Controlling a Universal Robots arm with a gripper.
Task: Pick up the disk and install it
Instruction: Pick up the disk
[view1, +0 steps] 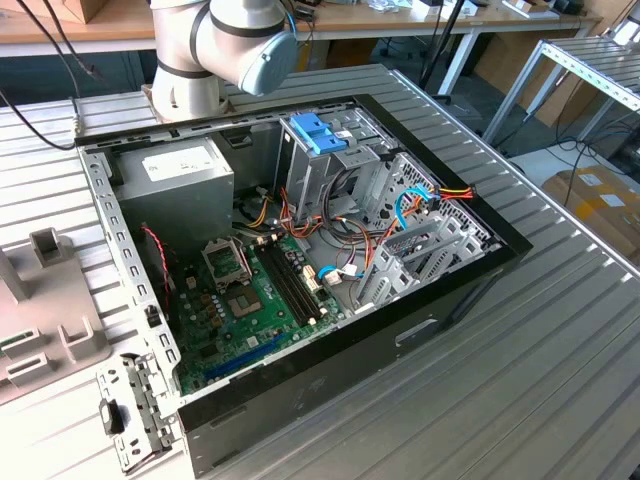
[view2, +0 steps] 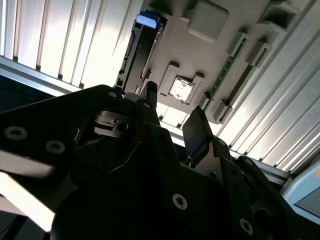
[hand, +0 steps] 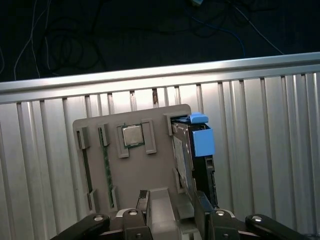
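Observation:
The disk (hand: 186, 155) stands on its edge in a slot of a grey parts tray (hand: 135, 175), its blue end piece (hand: 202, 140) at the far end from my gripper. In the second wrist view the disk (view2: 140, 50) and its blue end (view2: 147, 20) lie beyond my fingers. My gripper (hand: 172, 207) hovers over the tray's near end, open, with its fingers (hand: 142, 200) straddling a raised tray block and nothing held. It also appears in the second wrist view, gripper (view2: 172, 112) above the tray. The tray (view1: 40, 300) lies at the exterior view's left.
A processor chip (hand: 132, 135) and memory sticks (hand: 106, 165) sit in the tray. An open computer case (view1: 460, 290) holds a motherboard (view1: 250, 300), a power-supply box (view1: 185, 175), a drive cage with a light-blue top (view1: 320, 135) and loose cables. A metal bracket (view1: 135, 410) lies nearby.

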